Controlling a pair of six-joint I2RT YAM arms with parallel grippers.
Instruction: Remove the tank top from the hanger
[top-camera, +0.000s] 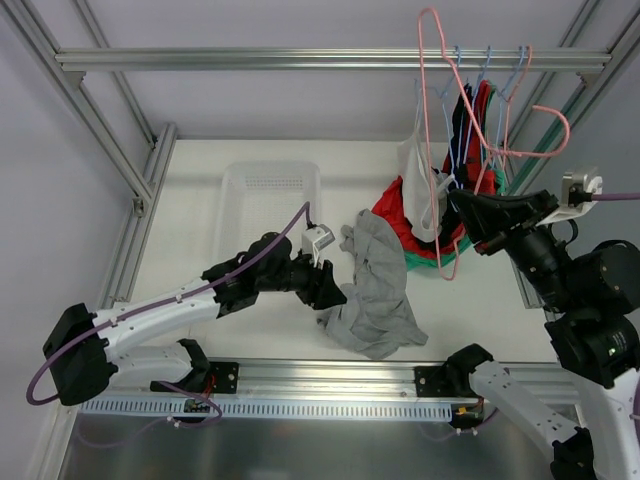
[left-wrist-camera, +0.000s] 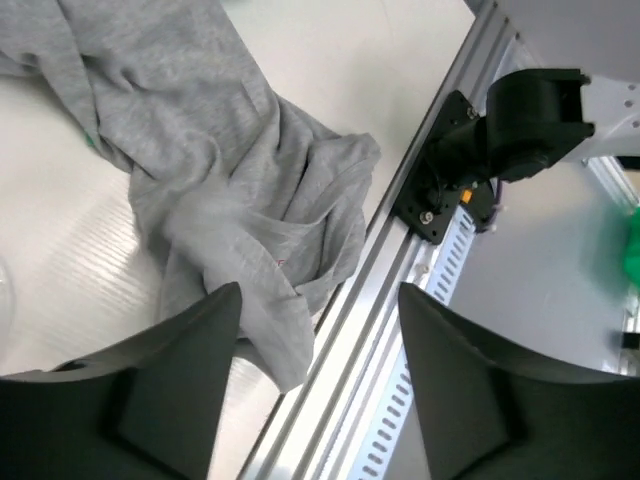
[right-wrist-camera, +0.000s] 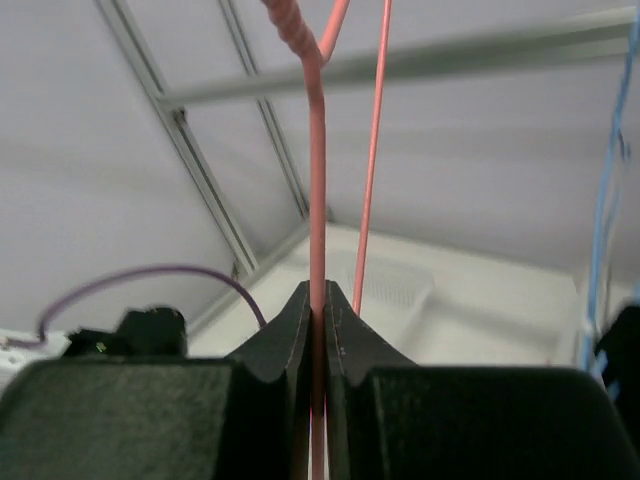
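The grey tank top (top-camera: 378, 292) lies crumpled on the table near the front rail, apart from the hanger. In the left wrist view the tank top (left-wrist-camera: 230, 180) spreads just ahead of my fingers. My left gripper (top-camera: 335, 293) hovers at its left edge, open, with nothing between the fingers (left-wrist-camera: 320, 295). The pink wire hanger (top-camera: 566, 125) is held up at the right with no cloth on it. My right gripper (top-camera: 455, 202) is shut on one of its wires; the wrist view shows the hanger (right-wrist-camera: 317, 130) pinched between the closed jaws (right-wrist-camera: 318, 292).
A white mesh basket (top-camera: 268, 190) stands at the back left. A red and green clothes pile (top-camera: 397, 212) lies behind the tank top. More hangers with garments (top-camera: 480, 110) dangle from the top bar. The aluminium front rail (left-wrist-camera: 400, 330) runs just below the left gripper.
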